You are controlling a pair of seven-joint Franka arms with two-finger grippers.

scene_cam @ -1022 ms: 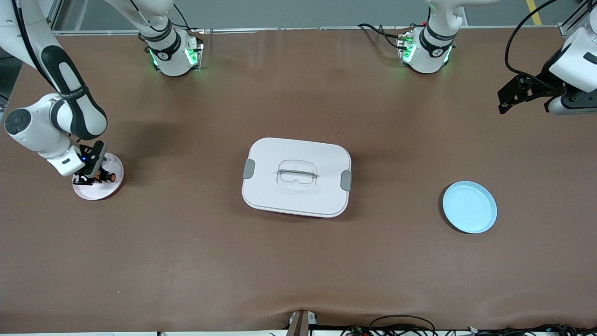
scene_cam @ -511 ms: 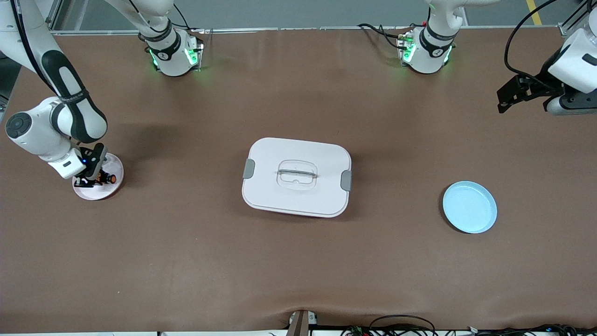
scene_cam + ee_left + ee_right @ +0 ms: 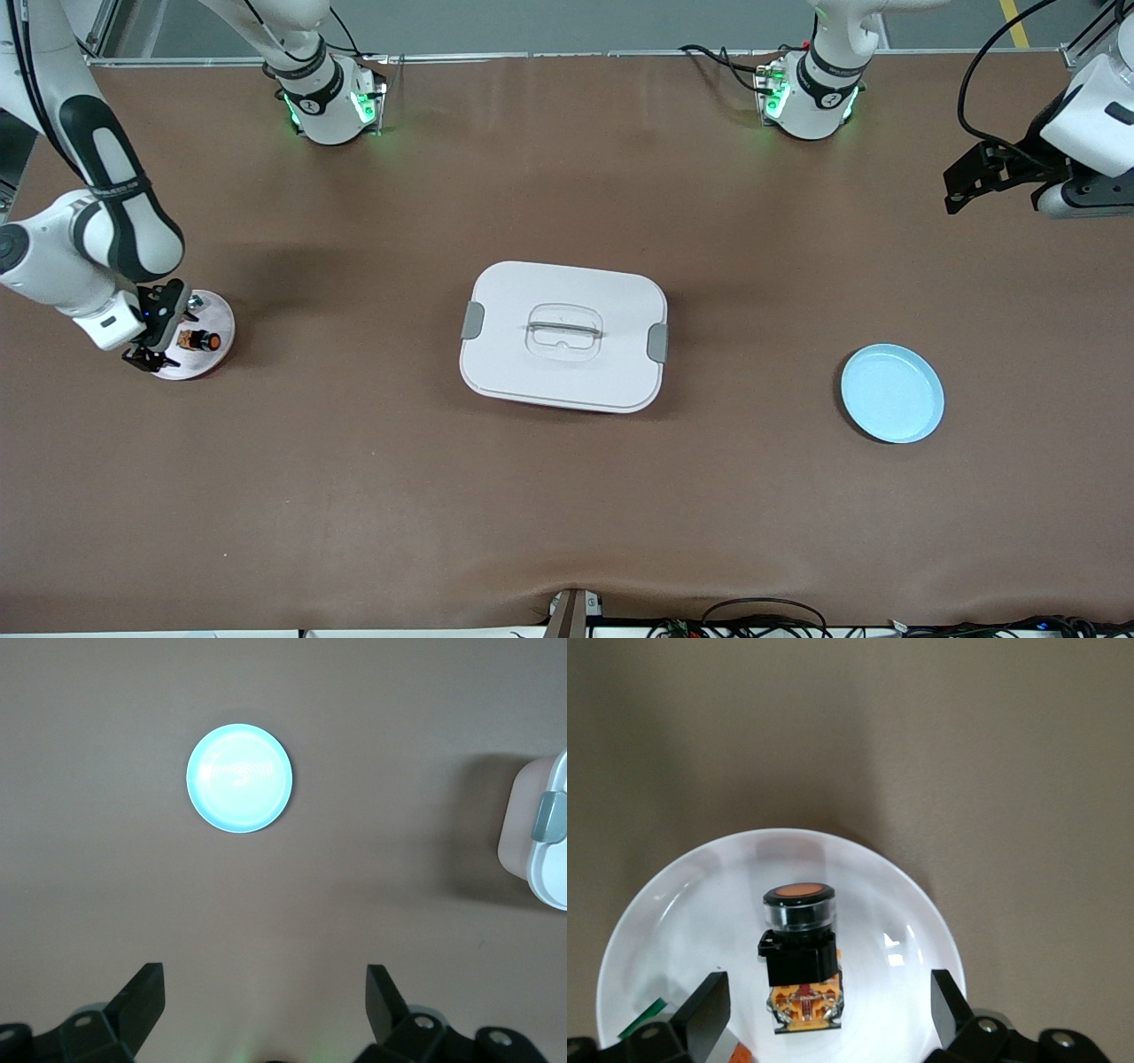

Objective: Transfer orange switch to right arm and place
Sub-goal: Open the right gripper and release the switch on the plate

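Observation:
The orange switch lies on its side on a small white plate at the right arm's end of the table. In the right wrist view the switch shows its orange cap, black body and orange base, on the plate. My right gripper is open and low over the plate's edge; it is open in the right wrist view too, with the switch just ahead of its fingertips, untouched. My left gripper is open and empty, held up over the left arm's end of the table.
A white lidded box with grey clips sits mid-table, its end in the left wrist view. A light blue plate lies toward the left arm's end. A small white-and-silver part with a green end shares the white plate.
My right gripper has barely moved and is still over the plate's edge. The switch stays lying on the plate. The left arm has not moved.

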